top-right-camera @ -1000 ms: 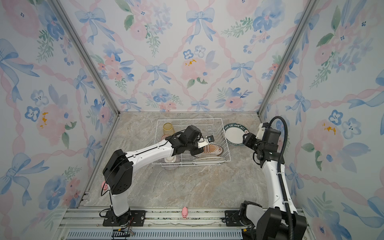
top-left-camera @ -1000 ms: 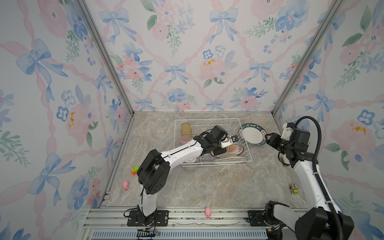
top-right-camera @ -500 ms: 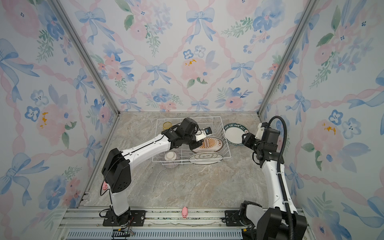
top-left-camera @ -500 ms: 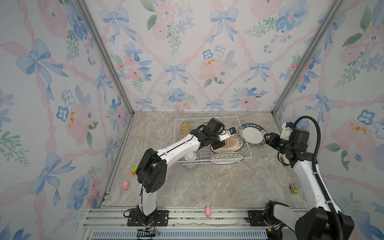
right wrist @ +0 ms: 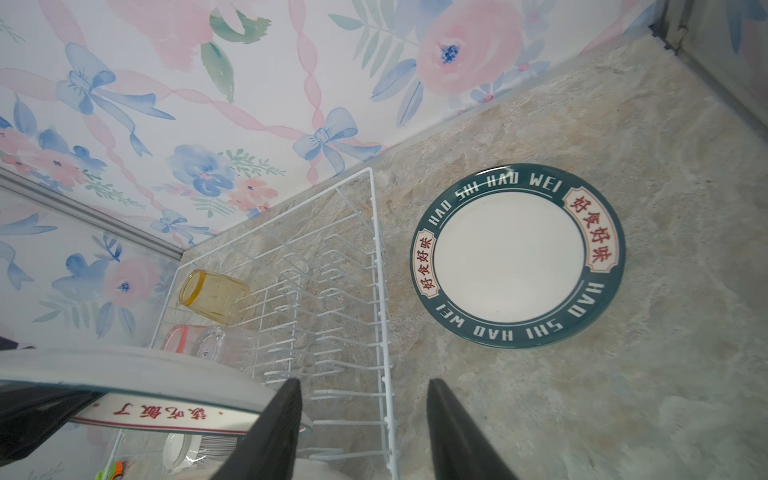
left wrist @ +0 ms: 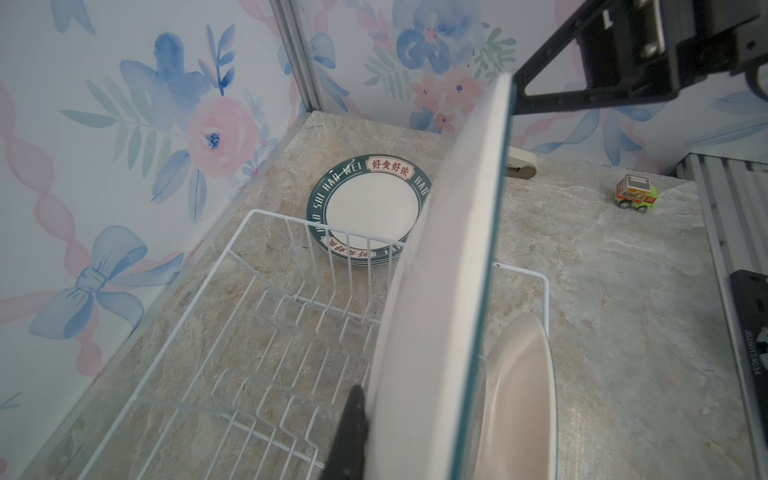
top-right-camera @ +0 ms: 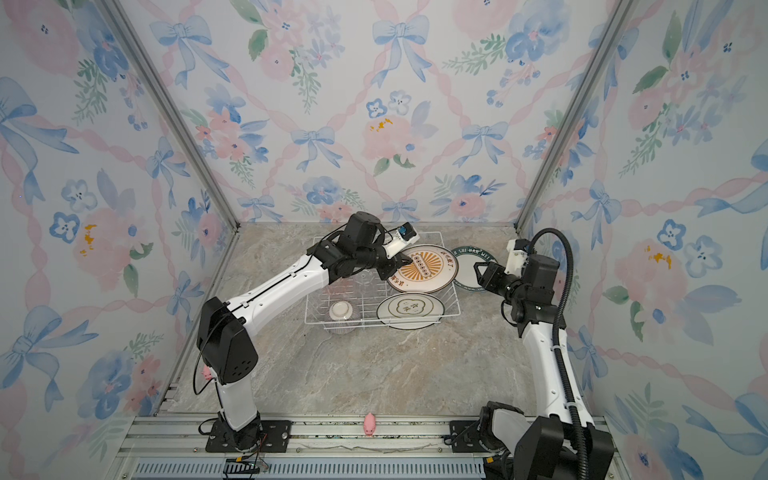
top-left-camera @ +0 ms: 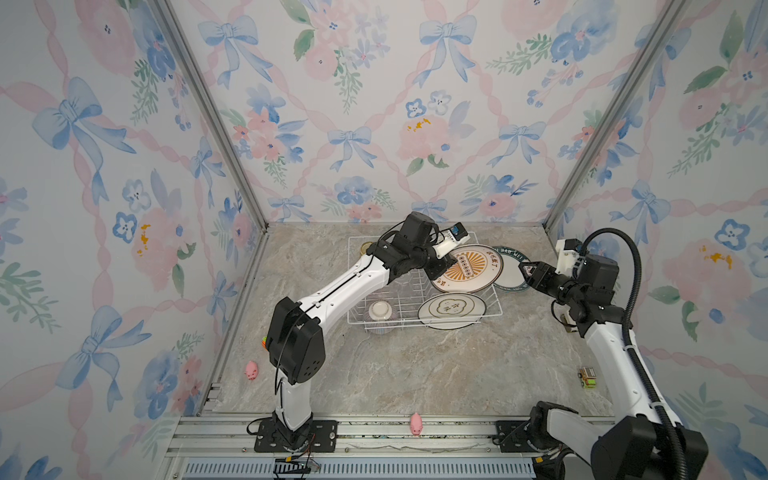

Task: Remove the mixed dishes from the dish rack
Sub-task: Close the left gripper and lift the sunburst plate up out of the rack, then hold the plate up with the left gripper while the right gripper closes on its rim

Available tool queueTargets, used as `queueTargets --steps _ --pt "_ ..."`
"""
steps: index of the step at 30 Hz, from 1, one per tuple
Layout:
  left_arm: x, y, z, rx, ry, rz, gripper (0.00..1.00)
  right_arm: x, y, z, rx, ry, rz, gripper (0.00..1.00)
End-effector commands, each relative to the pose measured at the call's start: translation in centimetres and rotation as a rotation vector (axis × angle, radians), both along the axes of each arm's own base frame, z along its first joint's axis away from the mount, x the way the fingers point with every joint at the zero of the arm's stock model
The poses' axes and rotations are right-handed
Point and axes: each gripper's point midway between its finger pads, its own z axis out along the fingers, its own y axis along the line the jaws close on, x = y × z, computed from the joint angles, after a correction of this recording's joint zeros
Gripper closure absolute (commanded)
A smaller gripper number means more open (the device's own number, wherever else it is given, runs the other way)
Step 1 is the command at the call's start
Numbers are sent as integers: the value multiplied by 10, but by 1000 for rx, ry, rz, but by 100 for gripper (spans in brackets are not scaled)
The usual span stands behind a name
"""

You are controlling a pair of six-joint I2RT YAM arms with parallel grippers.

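Dish rack (top-left-camera: 405, 291) on counter (top-left-camera: 415, 374), directly below left tool (top-left-camera: 439, 270). Left tool clamped on rim of sunburst plate (top-left-camera: 467, 268), held tilted above the rack. Right tool (top-left-camera: 524, 270) jaws parted, empty, well above the level of green-rimmed plate (top-left-camera: 509, 266) lying flat on counter outside the rack.

"HAO SHI HAO WEI" and "好食好味" (red on cream) round the green-rimmed plate (right wrist: 517, 255)
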Motion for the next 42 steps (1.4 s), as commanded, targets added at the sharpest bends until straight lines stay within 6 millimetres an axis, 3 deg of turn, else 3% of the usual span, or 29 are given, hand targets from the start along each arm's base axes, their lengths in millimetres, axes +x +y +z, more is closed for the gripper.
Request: queueTargets --steps 1,10,15,25,36,42 --pt "-4 12 75 -203 25 -17 100 -4 22 21 48 -106 119 49" --pt "19 30 106 -312 91 19 100 -24 48 52 76 -276 276 49" --pt "16 18 117 -377 169 -64 100 -32 61 65 120 -360 354 49" --pt "14 5 112 -406 254 -125 100 -39 77 84 199 -472 447 47" --pt "2 -7 116 -427 298 -215 100 -24 79 93 270 -508 459 47" --pt "0 -14 113 -435 330 -247 100 -24 85 113 353 -583 520 50"
